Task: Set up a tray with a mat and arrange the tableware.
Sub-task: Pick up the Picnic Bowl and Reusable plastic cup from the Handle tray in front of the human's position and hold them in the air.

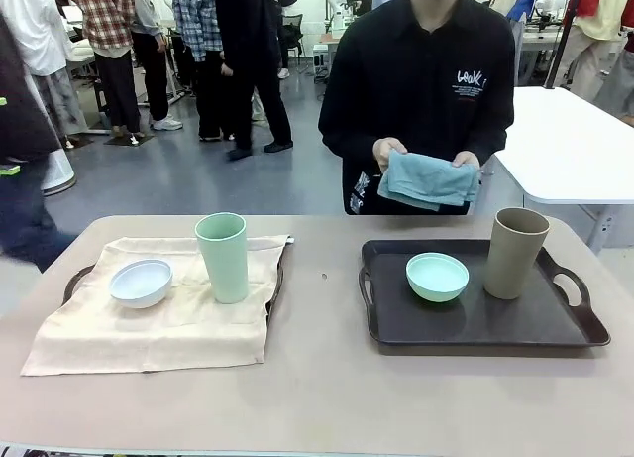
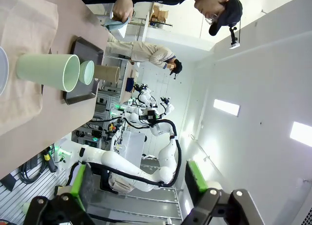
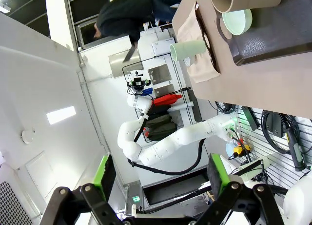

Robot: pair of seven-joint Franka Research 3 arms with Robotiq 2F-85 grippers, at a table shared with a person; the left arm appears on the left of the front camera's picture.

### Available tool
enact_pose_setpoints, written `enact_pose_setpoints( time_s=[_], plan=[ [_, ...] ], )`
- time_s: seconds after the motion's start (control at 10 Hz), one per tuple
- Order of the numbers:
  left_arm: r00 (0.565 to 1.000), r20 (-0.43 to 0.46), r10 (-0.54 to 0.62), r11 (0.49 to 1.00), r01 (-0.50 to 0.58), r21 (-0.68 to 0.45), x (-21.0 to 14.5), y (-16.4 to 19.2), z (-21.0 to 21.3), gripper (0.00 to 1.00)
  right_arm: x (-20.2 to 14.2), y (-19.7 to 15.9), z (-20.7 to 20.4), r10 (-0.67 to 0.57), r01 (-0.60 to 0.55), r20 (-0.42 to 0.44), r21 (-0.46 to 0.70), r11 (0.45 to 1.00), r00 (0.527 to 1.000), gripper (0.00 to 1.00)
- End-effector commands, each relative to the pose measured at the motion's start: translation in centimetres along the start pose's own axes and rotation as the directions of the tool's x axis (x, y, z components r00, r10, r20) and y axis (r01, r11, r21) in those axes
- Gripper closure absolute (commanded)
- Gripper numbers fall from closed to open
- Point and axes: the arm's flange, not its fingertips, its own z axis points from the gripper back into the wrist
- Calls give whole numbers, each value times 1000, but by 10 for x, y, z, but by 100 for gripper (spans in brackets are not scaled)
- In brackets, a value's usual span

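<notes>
On the left, a beige mat [image 1: 158,323] covers a dark tray [image 1: 77,279], with a white bowl [image 1: 141,282] and a pale green cup [image 1: 223,257] standing on it. The right-hand dark tray [image 1: 475,323] is bare of any mat and carries a mint green bowl [image 1: 437,276] and a tan cup [image 1: 515,252]. Across the table a person holds a folded teal mat [image 1: 428,179] in both hands. My left gripper [image 2: 137,186] is open and raised well clear of the table, nothing between its fingers. My right gripper [image 3: 162,178] is likewise open and empty, away from the trays.
The tan tabletop [image 1: 322,378] has free room between the two trays and along the front edge. A white table [image 1: 575,150] stands at the back right. Several people stand farther off behind the left side.
</notes>
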Motion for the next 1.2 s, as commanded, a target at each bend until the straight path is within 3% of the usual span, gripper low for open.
enact_pose_setpoints(
  time_s=[0.0, 0.3, 0.4, 0.5, 0.6, 0.7, 0.8, 0.9, 1.0, 1.1],
  plan=[
    [1000, 16, -6, 1000, 6, 3, -6, 0, -2, 0, 0, 0, 0, 15, -15, 8, 4, 1000, 1000, 0],
    [1000, 0, 0, 1000, 0, 0, 0, 0, 0, 0, 0, 0, 0, 0, 0, 0, 0, 1000, 1000, 0],
    [994, -46, -97, 993, 100, 64, -12, -16, -24, 0, 3, 1, 7, 283, -296, -145, -76, 952, 948, 0],
    [978, -93, -189, 971, 200, 133, -28, -36, -56, 0, 9, 6, 13, 504, -522, -291, 17, 853, 813, 0],
    [963, -136, -233, 937, 259, 235, -40, -53, -94, 0, 17, 3, 18, 645, -669, -351, 65, 740, 679, 0],
    [955, -157, -252, 887, 293, 356, -42, -67, -137, 0, 31, -2, 22, 718, -758, -375, 60, 650, 586, 0],
    [953, -152, -264, 826, 304, 475, -42, -77, -181, 0, 44, -6, 29, 815, -828, -387, 189, 528, 431, 0],
    [943, -166, -289, 746, 330, 578, -46, -88, -226, 0, 52, -15, 34, 876, -812, -395, 391, 432, 276, 0],
    [930, -196, -312, 691, 363, 625, -47, -96, -268, 0, 57, -22, 40, 904, -802, -382, 468, 370, 193, 0],
    [911, -213, -352, 653, 403, 641, -45, -102, -306, 0, 59, -25, 46, 906, -795, -392, 493, 353, 159, 0]
  ],
)
